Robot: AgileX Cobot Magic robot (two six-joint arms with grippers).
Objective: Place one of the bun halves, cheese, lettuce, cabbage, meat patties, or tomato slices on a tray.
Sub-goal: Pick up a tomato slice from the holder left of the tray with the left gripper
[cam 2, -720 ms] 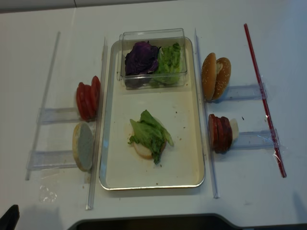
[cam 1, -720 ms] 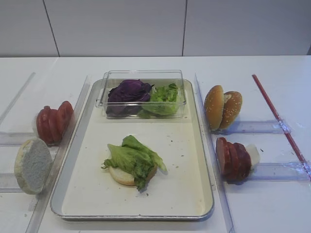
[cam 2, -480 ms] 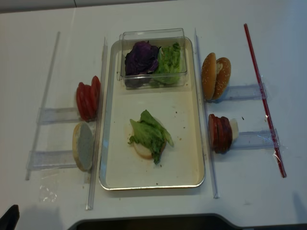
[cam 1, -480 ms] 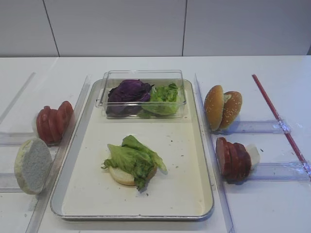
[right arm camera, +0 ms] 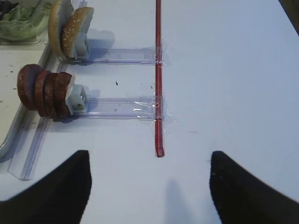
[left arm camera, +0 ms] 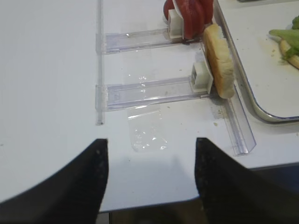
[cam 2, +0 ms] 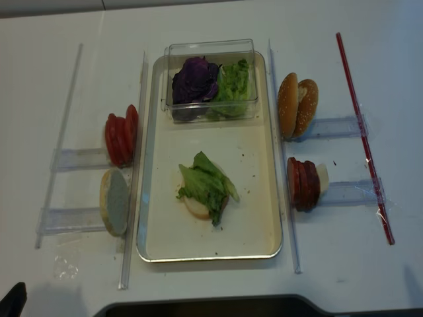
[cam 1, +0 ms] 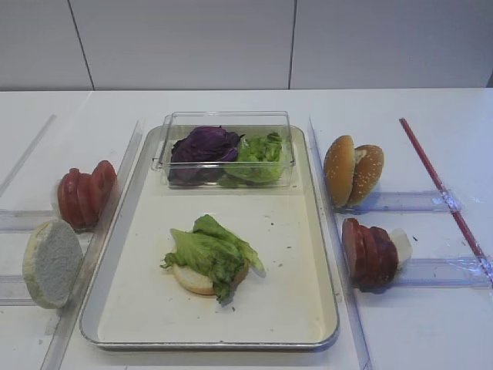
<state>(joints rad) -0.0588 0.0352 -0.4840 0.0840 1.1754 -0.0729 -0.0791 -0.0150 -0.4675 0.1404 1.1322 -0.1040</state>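
Both grippers hang back unclenched, empty: left gripper (left arm camera: 149, 179) facing the racked tomato slices (left arm camera: 194, 16) ahead (probably next), right gripper (right arm camera: 149, 186) idle.

Shiny metal tray (cam 1: 323, 308) (cream matt floor) — clear glossy plastic box (cam 1: 227, 123).

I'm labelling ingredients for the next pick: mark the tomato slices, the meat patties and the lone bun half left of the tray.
tomato slices (cam 1: 83, 194), exterior high view, middle of stack.
meat patties (cam 1: 370, 251), exterior high view, middle disc.
bun half (cam 1: 51, 264), exterior high view, pale cut face.
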